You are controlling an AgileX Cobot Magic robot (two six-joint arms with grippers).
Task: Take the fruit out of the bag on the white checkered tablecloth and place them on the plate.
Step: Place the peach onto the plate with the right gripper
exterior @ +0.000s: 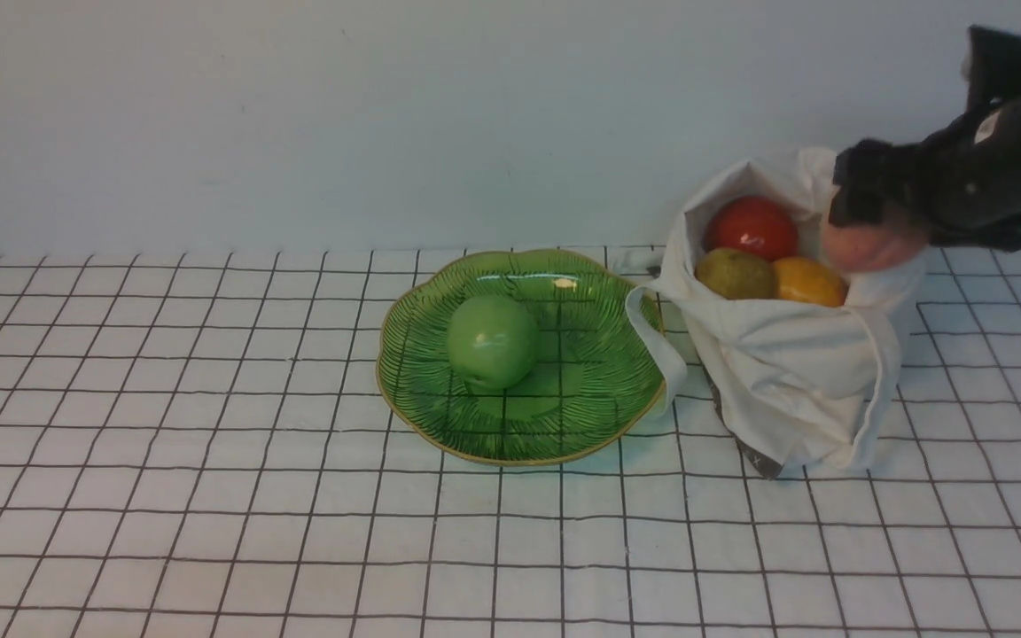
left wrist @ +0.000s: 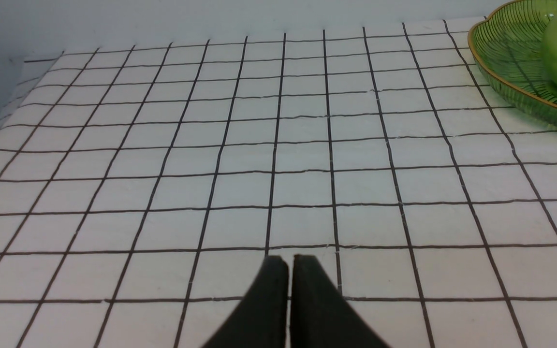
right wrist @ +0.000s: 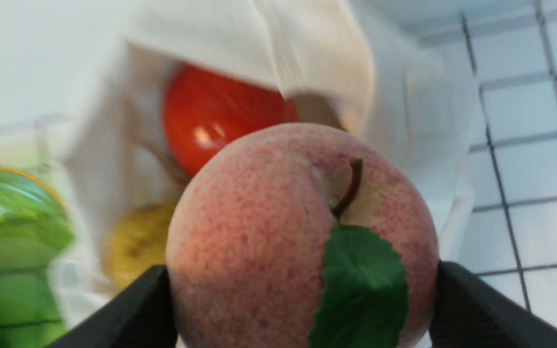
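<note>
Pink and speckled, the peach [right wrist: 302,217] is sitting between the fingers of my right end effector [right wrist: 302,299], which is clamping it from both sides, its green leaf [right wrist: 360,285] facing the wrist camera. On the front view I am seeing it at the mouth of the bag [exterior: 794,372], at the right edge. The picture is blurring there, so it is possibly brushing the cloth.

Inside the bag a red fruit [exterior: 752,227], an olive-brown one [exterior: 734,273] and an orange one [exterior: 807,282] are lying together. The bag is standing on the white checkered tablecloth [exterior: 209,496], just right of the plate [exterior: 599,390], with one loop handle [exterior: 652,341] crossing the plate's rim. A green apple [exterior: 492,341] is resting on the plate.

My left end effector [left wrist: 290,270] is hovering over bare tablecloth, fingers nearly together, holding nothing.
</note>
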